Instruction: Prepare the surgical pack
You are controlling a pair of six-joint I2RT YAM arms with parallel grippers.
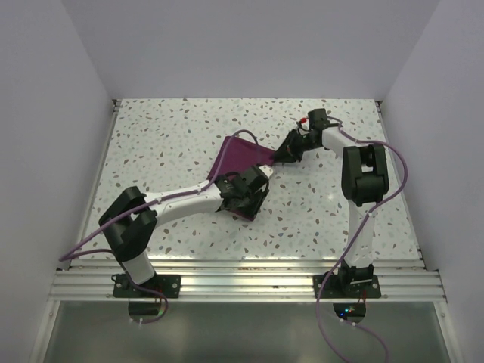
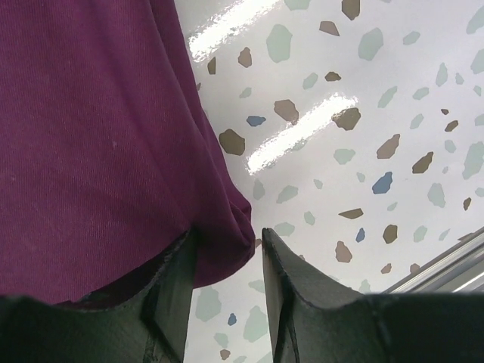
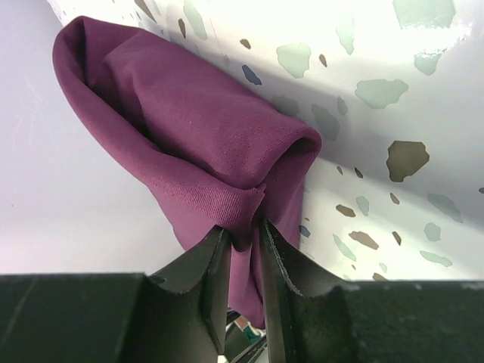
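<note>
The surgical pack [image 1: 238,157] is a soft, dark purple cloth. It will likely flop and sag, so pinch it at an edge or corner. It lies bunched in the middle of the table [image 1: 166,144]. The right hand [image 3: 243,228] is pinched tight on a fold. The left hand [image 2: 228,233] is half open, with a cloth edge between its fingers, not squeezed. Both arms reach low into the middle.

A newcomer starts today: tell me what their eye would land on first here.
The maroon cloth, bunched at the middle of the speckled table, stands out first. The right claw pinches a fold of it from the right; the left claw straddles its near edge, jaws apart.
</note>
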